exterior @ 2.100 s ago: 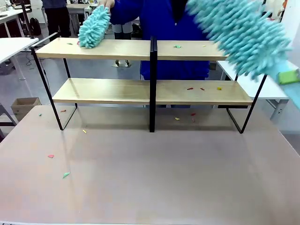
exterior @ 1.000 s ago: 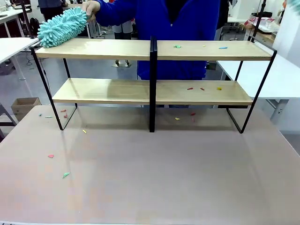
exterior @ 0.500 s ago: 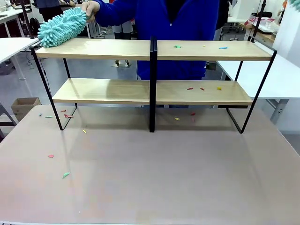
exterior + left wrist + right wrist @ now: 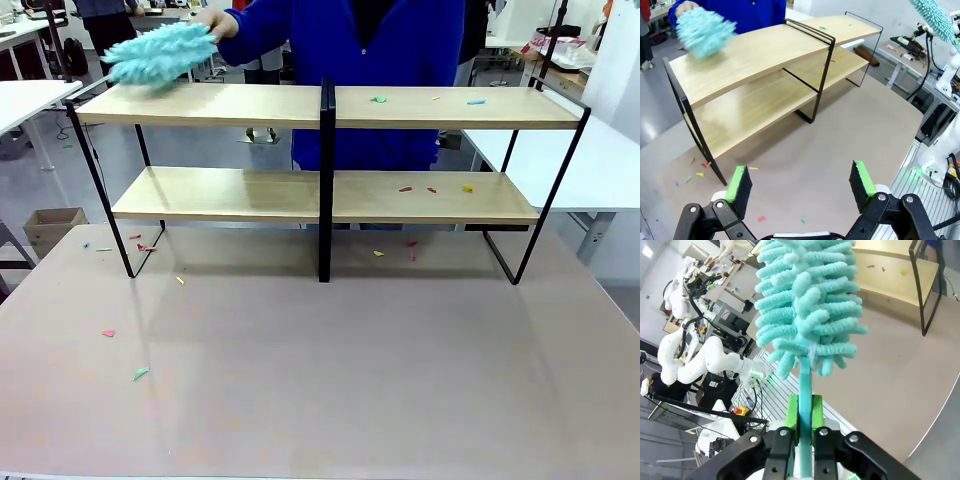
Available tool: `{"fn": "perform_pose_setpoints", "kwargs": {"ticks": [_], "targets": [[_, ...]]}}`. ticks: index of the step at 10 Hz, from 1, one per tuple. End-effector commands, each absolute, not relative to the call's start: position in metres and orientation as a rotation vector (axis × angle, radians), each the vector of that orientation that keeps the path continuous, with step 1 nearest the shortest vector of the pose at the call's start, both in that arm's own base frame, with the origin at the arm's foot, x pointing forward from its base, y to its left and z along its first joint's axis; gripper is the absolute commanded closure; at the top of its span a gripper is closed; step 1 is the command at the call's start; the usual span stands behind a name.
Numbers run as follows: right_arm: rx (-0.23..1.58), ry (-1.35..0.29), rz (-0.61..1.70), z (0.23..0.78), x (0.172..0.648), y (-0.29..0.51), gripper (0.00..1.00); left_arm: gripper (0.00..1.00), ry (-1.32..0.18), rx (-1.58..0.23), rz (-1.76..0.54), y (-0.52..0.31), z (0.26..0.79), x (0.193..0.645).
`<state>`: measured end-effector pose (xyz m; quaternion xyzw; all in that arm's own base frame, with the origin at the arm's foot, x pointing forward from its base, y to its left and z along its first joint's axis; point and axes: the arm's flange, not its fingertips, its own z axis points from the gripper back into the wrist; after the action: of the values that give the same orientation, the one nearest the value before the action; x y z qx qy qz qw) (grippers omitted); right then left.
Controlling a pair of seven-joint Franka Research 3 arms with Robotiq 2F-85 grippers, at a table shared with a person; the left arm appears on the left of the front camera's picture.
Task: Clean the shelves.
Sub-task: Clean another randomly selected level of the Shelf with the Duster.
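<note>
— Shelves [image 4: 325, 190]: where are they, and how many boards?
— They stand across the far part of the counter [image 4: 330, 390] on a thin black frame. There are four light-wood boards, two side by side on each of two levels, with one black upright in the middle.
— Anything lying on them?
— Small coloured scraps [image 4: 378, 99]. Three are on the upper right board and three on the lower right one. More lie on the counter under the rack and toward its left front, too small to count surely.
— Dusters?
— Two, both turquoise and shaggy. The person's duster [image 4: 160, 52] is blurred over the left end of the upper left board. It is gripped by the person's hand [image 4: 212, 20]. I cannot tell whether it touches the wood. The robot's duster [image 4: 807, 305] stands upright, well clear of the rack.
— And the fingers?
— The right fingers [image 4: 793, 415] are clamped tight on that duster's handle. The left fingers [image 4: 738, 184] are spread wide over the counter with nothing between them.
— The room?
— The counter is grey-beige. The person in a blue top stands behind the rack. White tables [image 4: 600, 160] stand on both sides, and one cardboard box [image 4: 55, 225] sits on the grey floor at the left.
</note>
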<state>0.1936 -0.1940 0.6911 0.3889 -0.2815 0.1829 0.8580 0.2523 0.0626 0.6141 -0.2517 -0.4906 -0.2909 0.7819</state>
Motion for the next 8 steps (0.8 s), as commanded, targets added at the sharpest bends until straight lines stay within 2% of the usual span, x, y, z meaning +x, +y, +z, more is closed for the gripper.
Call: {"fn": "perform_pose_setpoints", "kwargs": {"ticks": [1,5,6,8], "targets": [[0.833,-0.613,0.403,0.693,0.195,-0.194,0.88,0.0,-1.056,-0.543,-0.628,0.063,0.614,0.253],[0.819,-0.588,0.383,0.69,0.196,-0.194,0.88,0.0,-1.056,-0.543,-0.628,0.063,0.614,0.253],[0.732,-0.552,0.368,0.696,0.194,-0.189,0.88,0.0,-1.056,-0.543,-0.628,0.063,0.614,0.253],[0.62,-0.496,0.52,0.72,0.234,-0.125,0.88,0.0,-1.056,-0.543,-0.628,0.063,0.614,0.253]]}}
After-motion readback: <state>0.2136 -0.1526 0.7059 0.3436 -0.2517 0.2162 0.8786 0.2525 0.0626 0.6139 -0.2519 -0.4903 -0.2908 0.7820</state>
